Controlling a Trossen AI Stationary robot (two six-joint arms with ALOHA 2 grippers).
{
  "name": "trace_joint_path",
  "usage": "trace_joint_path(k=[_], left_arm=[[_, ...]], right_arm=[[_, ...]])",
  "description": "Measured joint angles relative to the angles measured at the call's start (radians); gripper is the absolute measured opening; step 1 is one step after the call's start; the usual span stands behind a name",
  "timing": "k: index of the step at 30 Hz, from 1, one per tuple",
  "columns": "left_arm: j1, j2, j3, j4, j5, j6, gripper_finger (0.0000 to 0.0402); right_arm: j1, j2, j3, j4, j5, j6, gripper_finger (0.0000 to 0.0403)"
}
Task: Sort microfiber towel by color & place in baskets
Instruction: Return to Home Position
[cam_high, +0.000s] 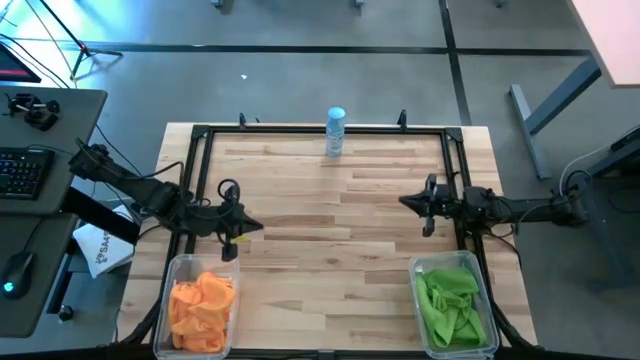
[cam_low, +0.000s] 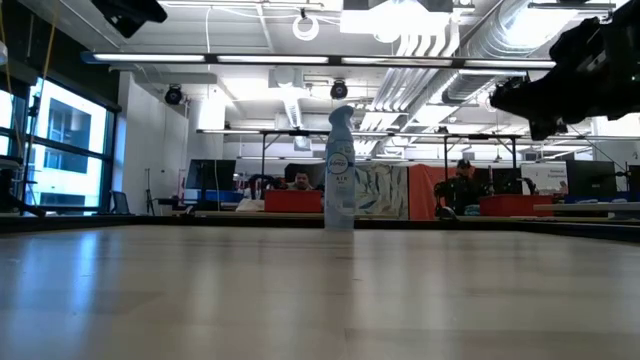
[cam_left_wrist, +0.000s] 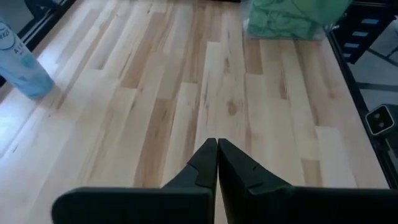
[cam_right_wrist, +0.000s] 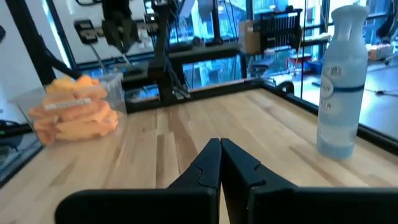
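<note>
Two clear tubs sit at the near edge of the pale wood table (cam_high: 340, 230): L tub (cam_high: 205, 260) w/ orange cloths (cam_high: 201, 305) heaped inside, R tub (cam_high: 445, 261) w/ green cloths (cam_high: 450, 305) inside. Just past them, left gripper (cam_high: 250, 226) and right gripper (cam_high: 408, 203) hang over the planks, well apart, each w/ fingers pressed together, gripping nothing. Spray bottle (cam_high: 335, 132) stands upright mid-table at the far edge, by the black frame (cam_high: 280, 130). Beyond: open workshop w/ desks, monitors, people (cam_low: 301, 181) seated, ducts (cam_low: 480, 40) overhead.
</note>
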Motion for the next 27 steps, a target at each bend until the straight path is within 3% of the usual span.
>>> trace_joint_path(k=[8, 15, 22, 27], left_arm=[[0.020, 0.000, 0.000, 0.001, 0.002, 0.031, 0.0000], [0.084, -0.010, -0.021, 0.068, 0.020, 0.160, 0.0000], [0.216, -0.105, -0.228, 0.379, 0.131, 0.304, 0.0000], [0.333, -0.219, -0.373, 0.502, 0.232, 0.340, 0.0000]], right_arm=[[0.000, -0.152, 0.000, -0.070, -0.012, -0.055, 0.0000], [0.000, -0.123, 0.000, -0.071, -0.020, -0.076, 0.0000], [0.000, -0.117, 0.000, -0.071, -0.014, -0.061, 0.0000], [0.000, -0.117, 0.000, -0.071, -0.011, -0.061, 0.0000]])
